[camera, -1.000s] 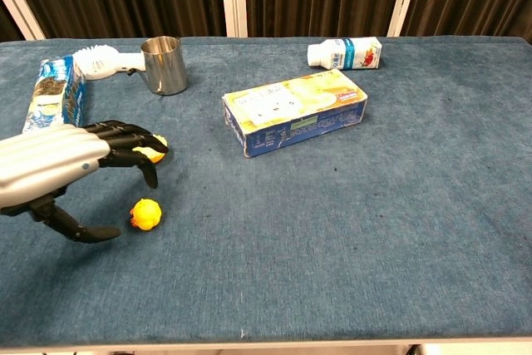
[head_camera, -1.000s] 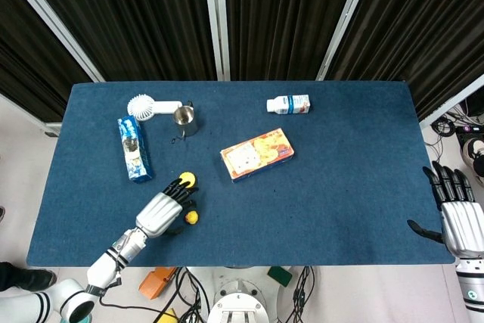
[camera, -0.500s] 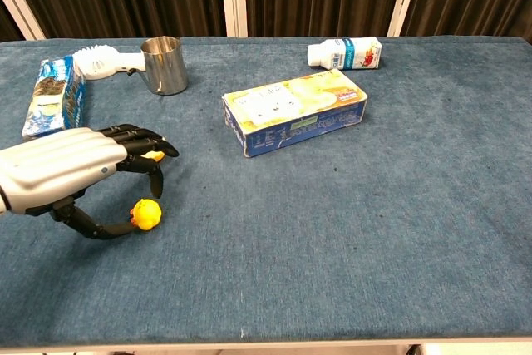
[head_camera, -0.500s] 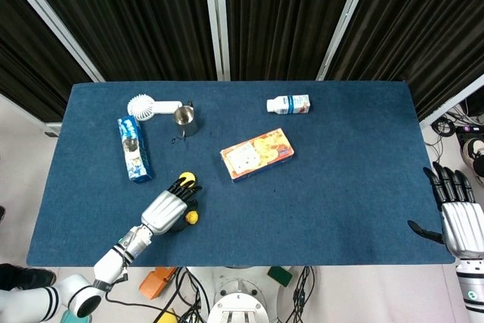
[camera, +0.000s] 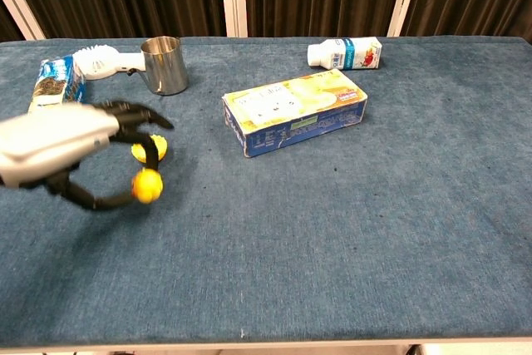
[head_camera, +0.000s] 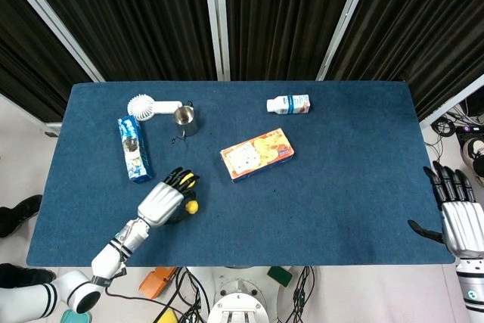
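Fingertips of the left robot hand [camera: 58, 151] pinch a small yellow ball [camera: 147, 186] just above the worktop [camera: 349, 205], near a second yellow object [camera: 155, 152]. Such a thin hold could let it slip and roll. Right robot hand [head_camera: 460, 213] idles, fingers spread.

No words or numbers can be read here. The yellow box [camera: 294, 110], the small white bottle [camera: 345, 53] and the blue packet [camera: 51, 81] all have print on them, but it is too small and blurry to read.
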Motion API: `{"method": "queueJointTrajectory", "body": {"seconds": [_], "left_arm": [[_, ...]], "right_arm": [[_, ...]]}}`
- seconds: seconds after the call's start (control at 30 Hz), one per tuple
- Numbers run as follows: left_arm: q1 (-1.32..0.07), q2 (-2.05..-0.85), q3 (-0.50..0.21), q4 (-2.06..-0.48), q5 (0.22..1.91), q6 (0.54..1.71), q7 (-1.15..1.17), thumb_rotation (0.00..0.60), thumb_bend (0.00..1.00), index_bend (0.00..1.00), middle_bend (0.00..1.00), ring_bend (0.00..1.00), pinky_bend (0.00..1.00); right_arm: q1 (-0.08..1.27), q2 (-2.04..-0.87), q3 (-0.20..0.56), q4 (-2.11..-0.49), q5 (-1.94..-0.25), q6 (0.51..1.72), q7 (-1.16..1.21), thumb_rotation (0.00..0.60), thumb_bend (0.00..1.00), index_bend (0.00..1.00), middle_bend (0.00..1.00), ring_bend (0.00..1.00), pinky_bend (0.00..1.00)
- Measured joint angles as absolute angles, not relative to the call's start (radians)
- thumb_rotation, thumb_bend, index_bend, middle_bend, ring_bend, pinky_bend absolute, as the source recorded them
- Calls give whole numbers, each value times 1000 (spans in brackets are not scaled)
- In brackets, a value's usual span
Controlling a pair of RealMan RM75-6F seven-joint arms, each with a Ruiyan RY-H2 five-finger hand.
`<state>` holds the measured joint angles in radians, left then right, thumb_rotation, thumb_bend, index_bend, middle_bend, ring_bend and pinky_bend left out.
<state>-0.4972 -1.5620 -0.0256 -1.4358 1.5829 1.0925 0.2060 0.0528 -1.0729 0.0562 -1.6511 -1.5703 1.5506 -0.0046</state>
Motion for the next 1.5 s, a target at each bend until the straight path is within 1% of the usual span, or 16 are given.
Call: {"method": "queueJointTrajectory", "body": {"seconds": [0.23,0.43,0.83,1.0,1.27,1.4,1.5], "left_arm": [[-533,-1566,-113,-1420,1465,1066,198,600,390,522,91,0,2],[-565,-1598,-147,-1370,1372,1015,231,600,376,518,91,0,1],[-577,-1623,-136,-1323,1323,998,229,600,369,493,91,0,1],[-581,-1627,-131,-1317,1320,1002,227,600,353,442,91,0,1],[-574,-1611,-119,-1335,1330,1029,229,600,345,290,73,0,1],[-559,-1584,-113,-1368,1347,1069,224,600,335,275,72,0,1],[-536,-1548,-107,-1404,1367,1121,215,600,326,275,72,0,1]], "right_arm": [[48,-1075,56,-1645,-1565,1553,3,600,147,0,37,0,60],[43,-1075,55,-1640,-1562,1556,8,600,147,0,37,0,60],[46,-1074,57,-1646,-1563,1551,0,600,147,0,37,0,60],[46,-1072,58,-1650,-1561,1551,-4,600,147,0,37,0,60],[45,-1069,58,-1656,-1565,1553,-8,600,147,0,37,0,60],[45,-1068,58,-1659,-1568,1555,-9,600,147,0,37,0,60],[43,-1066,57,-1659,-1568,1558,-8,600,147,0,37,0,60]]}}
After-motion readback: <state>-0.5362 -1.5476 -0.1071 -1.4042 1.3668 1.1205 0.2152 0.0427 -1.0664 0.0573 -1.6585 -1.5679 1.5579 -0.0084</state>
